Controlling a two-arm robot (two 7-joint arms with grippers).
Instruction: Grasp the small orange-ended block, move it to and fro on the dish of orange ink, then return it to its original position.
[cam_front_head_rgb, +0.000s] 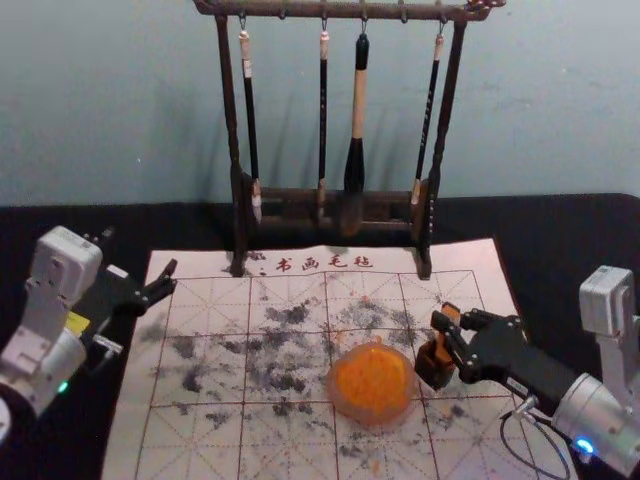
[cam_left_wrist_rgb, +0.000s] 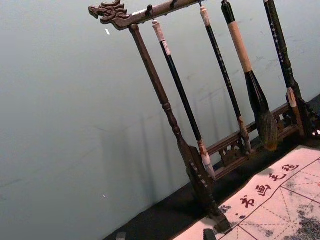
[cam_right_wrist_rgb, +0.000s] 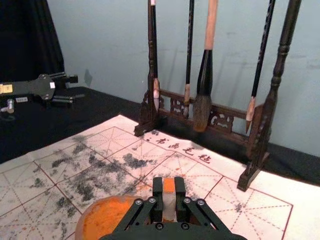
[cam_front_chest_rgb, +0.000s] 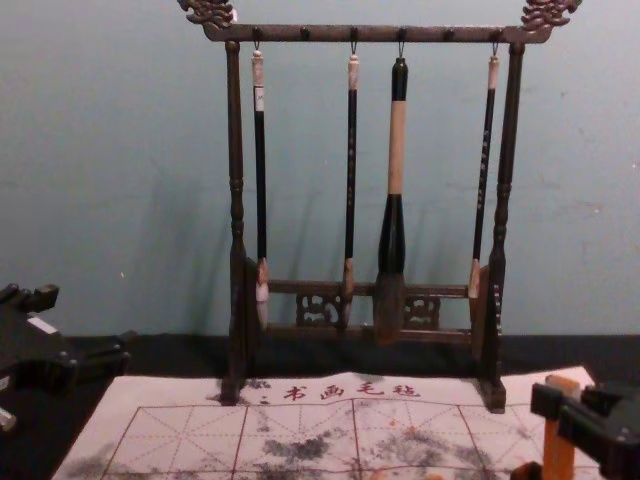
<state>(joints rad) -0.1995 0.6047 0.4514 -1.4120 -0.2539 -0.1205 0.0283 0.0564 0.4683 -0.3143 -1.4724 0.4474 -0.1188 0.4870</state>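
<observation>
One slim orange block (cam_front_chest_rgb: 558, 446), upright in right tool (cam_front_head_rgb: 453, 327), beside dish (cam_front_head_rgb: 371, 421)

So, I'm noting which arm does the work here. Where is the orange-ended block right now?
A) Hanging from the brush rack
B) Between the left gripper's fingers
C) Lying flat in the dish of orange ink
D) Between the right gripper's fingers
D: the right gripper has its fingers pressed to both sides of the block, while the left gripper, off to the left, is open and empty.
</observation>
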